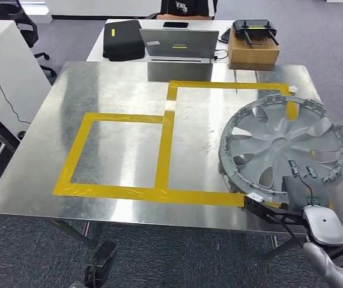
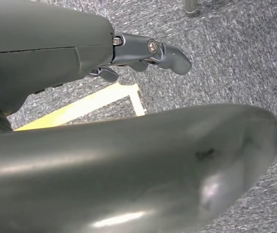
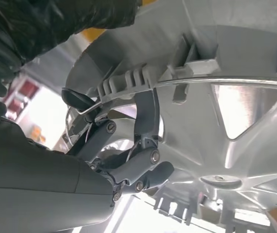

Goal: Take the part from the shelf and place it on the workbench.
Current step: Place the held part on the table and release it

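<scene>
The part is a silver wheel cover (image 1: 280,144) with spokes and a clipped rim. It stands tilted over the right end of the metal workbench (image 1: 115,90), above the right yellow-taped rectangle (image 1: 172,90). My right hand (image 1: 303,191) grips its near rim from below, and the fingers (image 3: 144,121) hook over the rim edge (image 3: 129,80). Whether the far edge touches the bench I cannot tell. My left hand (image 2: 104,145) hangs beside the bench over grey carpet, fingers (image 2: 148,48) bent and holding nothing.
A second taped rectangle (image 1: 76,150) lies on the bench's left half. Behind the bench a white desk carries a laptop (image 1: 178,43), a black case (image 1: 123,39) and a cardboard box (image 1: 252,51) with a controller. A person (image 1: 187,6) sits beyond it. A white cabinet (image 1: 6,66) stands left.
</scene>
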You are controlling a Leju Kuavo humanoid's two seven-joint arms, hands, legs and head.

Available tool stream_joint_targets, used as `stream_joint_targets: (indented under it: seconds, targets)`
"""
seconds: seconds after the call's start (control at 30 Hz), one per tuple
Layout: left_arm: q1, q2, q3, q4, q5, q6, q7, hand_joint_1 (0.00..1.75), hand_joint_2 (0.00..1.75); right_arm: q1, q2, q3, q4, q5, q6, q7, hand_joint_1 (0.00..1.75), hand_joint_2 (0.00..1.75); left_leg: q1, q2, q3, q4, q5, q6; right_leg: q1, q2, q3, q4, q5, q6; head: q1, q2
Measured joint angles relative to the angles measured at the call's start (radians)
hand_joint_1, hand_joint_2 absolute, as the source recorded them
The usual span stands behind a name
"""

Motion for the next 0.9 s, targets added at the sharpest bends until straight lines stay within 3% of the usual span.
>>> stream_joint_targets:
  seconds: [0.4,0.7,0.9]
  targets:
    - [0.0,-0.002,0.0,0.0,-0.03,0.018,0.0,0.0,0.0,0.224,0.139,-0.288,-0.011,0.052,-0.246,-0.144,0.0,1.75,0.0,0.0,-0.002,0.0,0.0,0.0,0.0,0.0,-0.002,0.0,0.0,0.0,0.0,0.0]
    - [0.001,-0.004,0.0,0.0,-0.031,0.029,0.0,0.0,0.0,0.293,0.201,-0.405,-0.036,0.016,-0.361,-0.216,0.0,1.75,0.0,0.0,-0.002,0.0,0.0,0.0,0.0,0.0,-0.003,0.0,0.0,0.0,0.0,0.0]
    - [0.001,-0.005,0.0,0.0,-0.032,0.032,0.0,0.0,0.0,0.315,0.217,-0.455,-0.055,0.011,-0.386,-0.248,0.0,1.75,0.0,0.0,-0.002,0.0,0.0,0.0,0.0,0.0,-0.003,0.0,0.0,0.0,0.0,0.0]
